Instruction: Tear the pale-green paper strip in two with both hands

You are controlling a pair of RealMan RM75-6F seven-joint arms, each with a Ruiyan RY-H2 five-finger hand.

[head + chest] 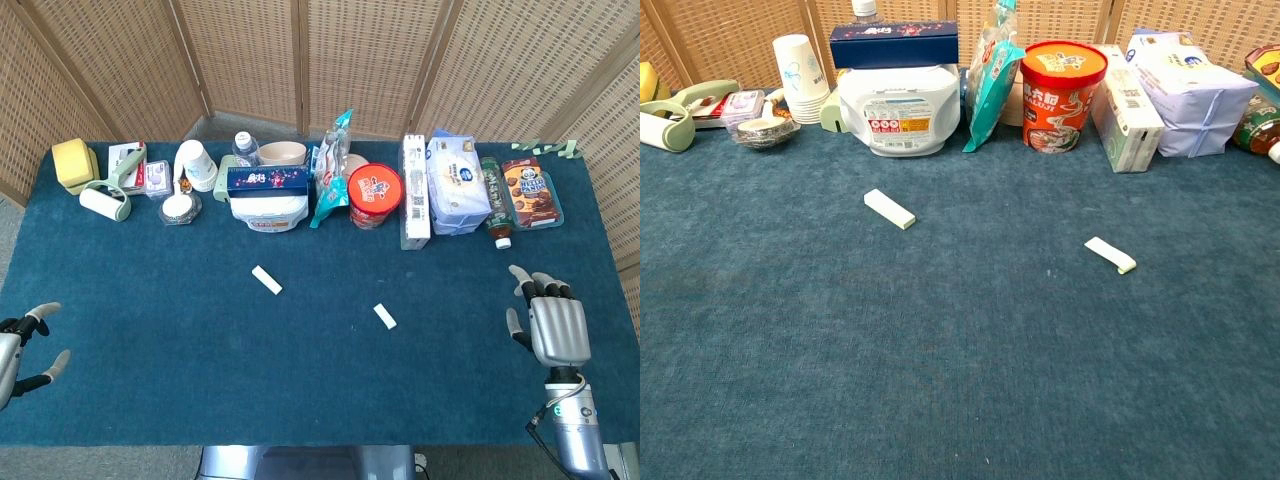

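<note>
Two short pale-green paper pieces lie apart on the blue tablecloth. The left piece (266,280) (889,209) sits left of centre; the right piece (385,317) (1110,254) lies a little nearer the front. My left hand (22,347) shows only at the far left edge of the head view, fingers spread and holding nothing. At the front right corner my right hand (555,322) hovers palm down with its fingers apart, also holding nothing. Both hands are far from the pieces, and neither appears in the chest view.
A row of goods lines the back of the table: paper cups (197,164), a white tub (268,210) under a blue box, a teal snack bag (331,170), a red noodle cup (375,196), tissue packs (456,184), a cookie box (530,190). A lint roller (105,197) lies back left.
</note>
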